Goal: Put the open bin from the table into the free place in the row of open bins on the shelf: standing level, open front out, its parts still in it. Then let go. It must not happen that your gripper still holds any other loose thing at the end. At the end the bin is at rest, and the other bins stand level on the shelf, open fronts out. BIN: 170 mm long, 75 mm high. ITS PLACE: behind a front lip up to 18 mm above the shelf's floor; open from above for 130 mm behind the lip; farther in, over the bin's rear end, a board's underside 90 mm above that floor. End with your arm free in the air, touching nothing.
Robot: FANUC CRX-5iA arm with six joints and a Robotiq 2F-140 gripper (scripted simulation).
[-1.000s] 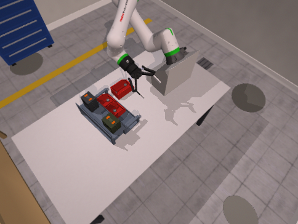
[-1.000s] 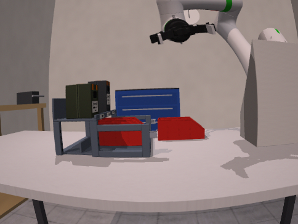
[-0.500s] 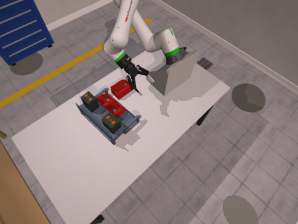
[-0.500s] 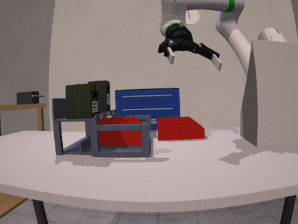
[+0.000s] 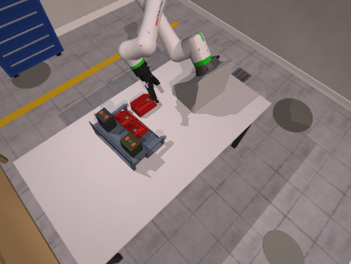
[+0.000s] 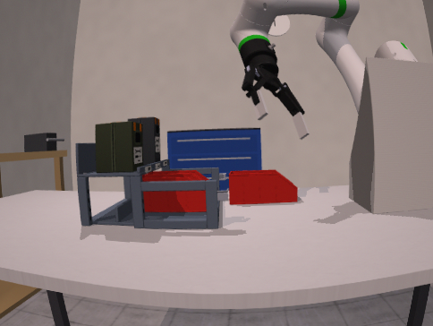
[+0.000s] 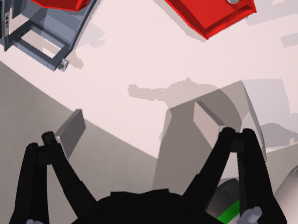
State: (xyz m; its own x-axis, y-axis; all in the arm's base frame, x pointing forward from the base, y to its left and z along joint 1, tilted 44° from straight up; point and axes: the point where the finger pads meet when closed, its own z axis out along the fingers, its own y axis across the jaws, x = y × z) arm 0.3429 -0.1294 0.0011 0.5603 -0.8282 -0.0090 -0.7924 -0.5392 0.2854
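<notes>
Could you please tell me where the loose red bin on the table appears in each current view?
Top: the loose bin is above centre, slightly left.
Exterior: just right of centre, below mid-height.
Wrist: at the top edge, right of centre, partly cut off.
Shared landmark: the grey shelf.

Blue drawer cabinet [image 5: 30, 36] [image 6: 215, 150] against pale walls [image 5: 83, 18] [image 6: 179, 67], grey tiled floor [image 5: 203, 203] [image 6: 134, 309], yellow floor stripe [image 5: 65, 86].

Red bin [image 7: 212, 15] cut off, wrist pic.
</notes>
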